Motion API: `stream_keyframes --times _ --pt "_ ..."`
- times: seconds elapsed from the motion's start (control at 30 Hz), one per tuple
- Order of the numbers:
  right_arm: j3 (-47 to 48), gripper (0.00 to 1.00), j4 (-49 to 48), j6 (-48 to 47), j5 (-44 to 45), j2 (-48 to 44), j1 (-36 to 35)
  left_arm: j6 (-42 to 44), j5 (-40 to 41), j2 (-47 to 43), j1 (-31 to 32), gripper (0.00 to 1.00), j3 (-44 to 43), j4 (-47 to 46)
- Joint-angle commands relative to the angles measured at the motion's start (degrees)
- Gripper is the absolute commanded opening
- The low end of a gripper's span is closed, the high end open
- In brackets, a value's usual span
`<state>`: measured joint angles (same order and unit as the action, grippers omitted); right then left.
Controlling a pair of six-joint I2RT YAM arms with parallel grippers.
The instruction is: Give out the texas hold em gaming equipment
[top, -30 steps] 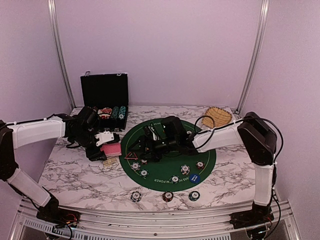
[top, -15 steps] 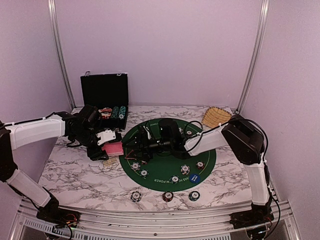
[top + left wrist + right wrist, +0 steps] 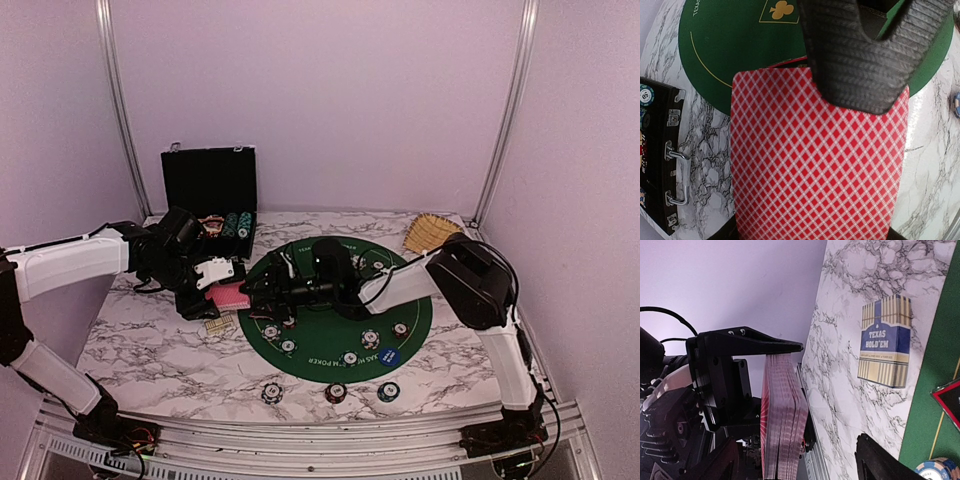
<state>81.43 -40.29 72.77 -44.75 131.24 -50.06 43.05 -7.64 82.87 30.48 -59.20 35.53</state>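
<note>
My left gripper [image 3: 218, 287] is shut on a deck of red-backed playing cards [image 3: 230, 296], held above the marble at the left edge of the green felt mat [image 3: 330, 318]. The deck [image 3: 815, 160] fills the middle of the left wrist view and hides most of my left fingers. My right gripper [image 3: 254, 291] is open, reaching left across the mat. One ribbed finger [image 3: 860, 55] lies over the deck's far end. In the right wrist view the deck [image 3: 782, 415] stands edge-on between my right fingers [image 3: 880, 460], with a gap on each side. Striped chips [image 3: 370, 338] and a blue button [image 3: 389, 355] lie on the mat.
A Texas Hold'em card box [image 3: 885, 342] lies on the marble beside the mat. The open black chip case [image 3: 210, 195] stands at the back left, the wicker basket [image 3: 430, 232] at the back right. Three chips [image 3: 336, 392] sit near the front edge. A red-black triangle marker [image 3: 950, 400] rests on the mat.
My right arm has swung left across the mat until its fingers straddle the deck, and its jaws have narrowed a little. The left arm has held the deck nearly still.
</note>
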Motion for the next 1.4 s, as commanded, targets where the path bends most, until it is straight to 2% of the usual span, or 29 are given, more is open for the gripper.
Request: stream_keyframes --times 0.0,0.23,0.5,0.77,0.83,0.93,0.97,1.0,1.13,1.17,1.37 --pt "3.1 0.78 -4.1 2.3 -1.6 1.8 -0.6 -0.3 -0.9 -1.4 0.4 0.00 -2.0 1.4" --pt "5.1 0.71 -5.1 3.6 -2.0 3.6 -1.1 -0.5 -0.9 -1.1 0.5 0.00 -2.3 1.2" --pt "8.4 0.56 -5.5 4.8 -2.6 6.0 -1.8 -0.7 -1.1 -0.8 0.8 0.00 -2.7 1.2" --pt "9.0 0.50 -9.4 7.8 -2.8 7.3 -2.3 -0.8 -1.1 -0.4 1.1 0.00 -3.0 1.2" --pt "9.1 0.42 -10.0 8.3 -2.7 7.5 -2.4 -1.1 -1.1 -0.2 1.2 0.00 -3.2 1.3" --pt "8.7 0.21 -10.7 8.9 -2.6 7.6 -2.4 -1.7 -0.9 0.4 1.4 0.01 -3.9 1.2" --pt "8.4 0.17 -10.9 9.1 -2.5 7.6 -2.4 -1.7 -0.9 0.6 1.5 0.09 -4.0 1.2" --pt "8.2 0.14 -11.1 9.2 -2.4 7.6 -2.4 -1.7 -0.9 0.7 1.5 0.22 -4.2 1.2" --pt "7.5 0.09 -11.4 9.2 -2.3 7.5 -2.3 -1.3 -2.1 0.6 1.6 0.92 -4.3 1.2" --pt "7.5 0.09 -11.4 9.2 -2.3 7.5 -2.3 -1.0 -2.4 0.5 1.7 0.98 -4.2 1.3" --pt "7.4 0.09 -11.1 8.9 -2.4 7.3 -2.6 0.1 -5.3 0.6 2.2 0.99 -5.8 1.4"
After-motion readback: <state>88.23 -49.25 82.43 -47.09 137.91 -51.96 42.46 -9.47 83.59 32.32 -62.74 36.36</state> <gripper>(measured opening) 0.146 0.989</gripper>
